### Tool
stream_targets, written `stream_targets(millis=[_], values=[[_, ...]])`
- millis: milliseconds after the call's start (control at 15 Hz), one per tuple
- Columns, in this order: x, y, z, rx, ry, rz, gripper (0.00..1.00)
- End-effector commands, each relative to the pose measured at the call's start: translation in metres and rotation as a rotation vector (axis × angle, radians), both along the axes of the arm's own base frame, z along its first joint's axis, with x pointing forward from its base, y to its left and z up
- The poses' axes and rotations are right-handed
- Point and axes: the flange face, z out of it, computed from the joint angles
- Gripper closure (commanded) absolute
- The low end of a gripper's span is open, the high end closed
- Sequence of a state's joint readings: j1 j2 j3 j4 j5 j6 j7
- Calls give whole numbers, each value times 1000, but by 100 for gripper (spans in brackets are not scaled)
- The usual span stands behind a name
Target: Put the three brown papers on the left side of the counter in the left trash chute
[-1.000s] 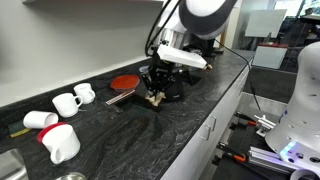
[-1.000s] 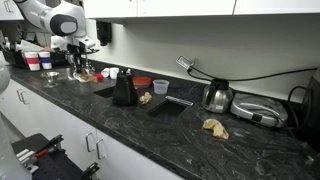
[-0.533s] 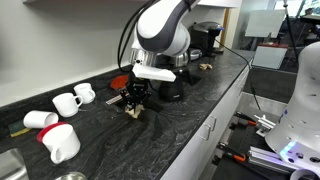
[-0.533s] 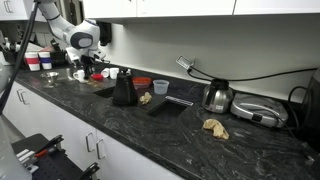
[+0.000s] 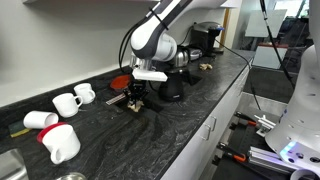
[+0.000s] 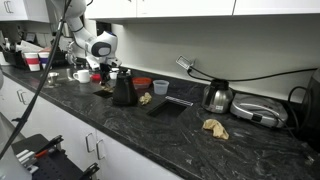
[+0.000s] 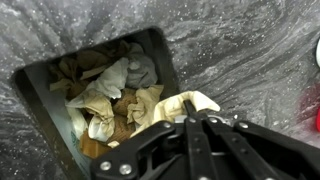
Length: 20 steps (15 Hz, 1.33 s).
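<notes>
Paper: pale tan and crumpled, at the gripper tips, over the lower right rim of the chute in the wrist view. The fingers are drawn close together and look pinched on it.

Chute: a dark rectangular opening set into the counter, sitting askew in the upper left of the wrist frame. It holds several crumpled tan and grey scraps; I cannot count them exactly.

Second paper: lies on the counter just right of the black kettle, mid frame. Third paper: lies alone, lower right of frame. Count: three papers, one at the gripper and two lying loose.

Surface: long black counter with grey marbling and a dark front edge. A pale wall stands behind it and white cabinets sit below.

Other items: four white mugs at the left of the frame, at least one tipped over. One red disc lies just behind the gripper.

Arm: reaches in from the upper frame and bends at the elbow, with the wrist pointing straight down. The gripper is low over the counter, just left of the kettle.
</notes>
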<state>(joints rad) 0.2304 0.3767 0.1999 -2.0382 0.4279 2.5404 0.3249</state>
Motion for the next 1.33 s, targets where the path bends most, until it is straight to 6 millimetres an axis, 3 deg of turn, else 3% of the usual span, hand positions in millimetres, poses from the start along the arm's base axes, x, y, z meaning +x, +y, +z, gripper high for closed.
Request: stream_targets(millis=[0, 667, 800, 1267], values=[[8, -11, 1, -10, 43, 26, 73], [8, -23, 26, -69, 28, 5, 5], [1, -31, 37, -92, 75, 6, 0], [-47, -33, 64, -104, 263, 84, 0]])
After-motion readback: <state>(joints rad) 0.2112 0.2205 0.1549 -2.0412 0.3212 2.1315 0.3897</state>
